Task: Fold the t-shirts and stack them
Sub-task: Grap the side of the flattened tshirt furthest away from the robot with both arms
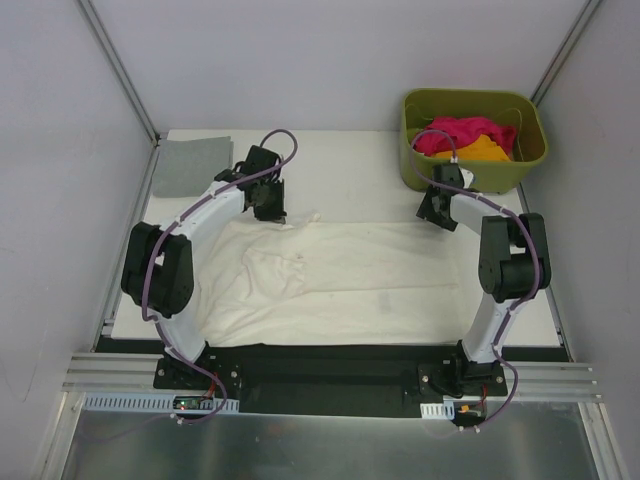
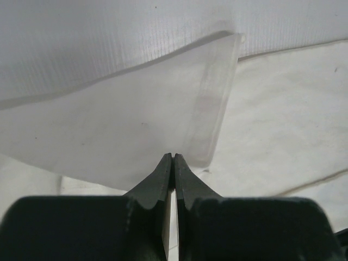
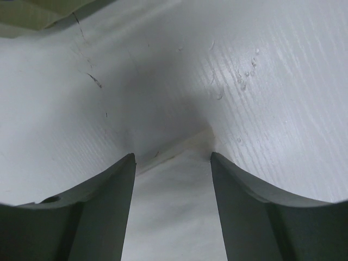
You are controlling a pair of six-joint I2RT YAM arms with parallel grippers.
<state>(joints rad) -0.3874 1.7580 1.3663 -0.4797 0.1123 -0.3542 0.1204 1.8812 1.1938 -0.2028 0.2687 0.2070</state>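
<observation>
- While the cream-white t-shirt (image 1: 340, 275) lies spread on the surface (image 1: 360, 160), its long axis runs from the left gripper (image 1: 268, 203) across to the right gripper (image 1: 437, 210), with one far corner at each.
- Left gripper: clenched on a hemmed edge of that shirt, with cloth tented up to its tips.
- Right gripper: released, jaws apart. A shirt corner lies directly below and between them, so this arm is the nearer one for that corner.
- Grey t-shirt (image 1: 190, 165): flat, just outboard of the left gripper.
- Pink t-shirt (image 1: 465, 132) and orange t-shirt (image 1: 487, 150): in the basket (image 1: 470, 95), just beyond the right gripper.
- Unclear: whether the right gripper touches cloth. Neckline and sleeves not made out; the basket's lower contents are hidden.
</observation>
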